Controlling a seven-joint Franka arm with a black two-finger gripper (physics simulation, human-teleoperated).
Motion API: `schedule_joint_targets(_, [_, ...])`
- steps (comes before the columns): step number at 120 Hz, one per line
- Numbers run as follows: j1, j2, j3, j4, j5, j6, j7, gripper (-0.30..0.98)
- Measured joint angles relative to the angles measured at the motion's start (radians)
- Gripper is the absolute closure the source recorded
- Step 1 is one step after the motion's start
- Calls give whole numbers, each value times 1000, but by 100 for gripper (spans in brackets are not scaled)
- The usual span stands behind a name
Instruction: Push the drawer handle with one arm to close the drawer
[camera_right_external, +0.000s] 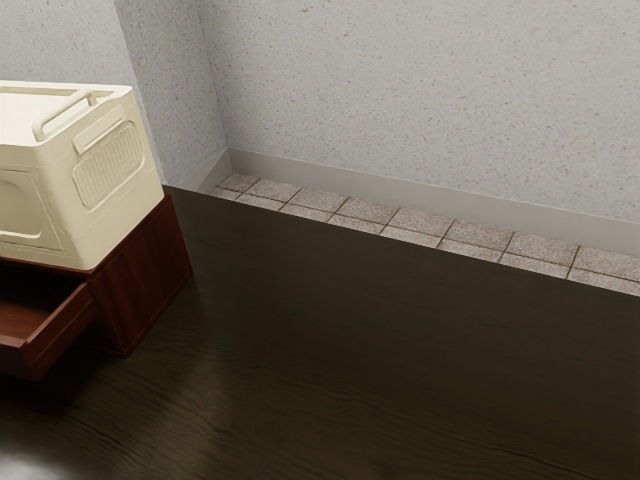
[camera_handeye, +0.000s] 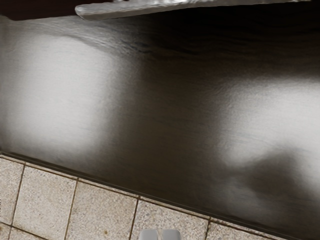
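Drawer (camera_right_external: 57, 335) stands open at the exterior view's left, jutting from the dark red wooden cabinet (camera_right_external: 145, 275); its long, shiny metallic handle (camera_handeye: 175, 7) crosses the wrist view. The gripper (camera_handeye: 160, 234) has its two rounded grey tips together, well apart from the handle. Broad, dark, faintly rippled tabletop (camera_right_external: 400, 350) runs from the cabinet to a straight edge, with square speckled tiles (camera_right_external: 365, 210) beyond. On the cabinet sits a cream box (camera_right_external: 60, 170) (rounded corners, a ribbed panel (camera_right_external: 110, 165), and a raised bar (camera_right_external: 63, 117) up top).
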Motion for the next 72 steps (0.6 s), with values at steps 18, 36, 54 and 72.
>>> schedule_joint_targets(18, [-19, 29, -3, -1, -3, 47, -2, 79])
schedule_joint_targets(36, [-29, 45, -4, -1, -6, 85, -15, 79])
schedule_joint_targets(54, [-30, 56, -5, -1, -7, 104, -67, 79])
schedule_joint_targets(72, [-31, 83, -42, -1, -18, 114, -130, 79])
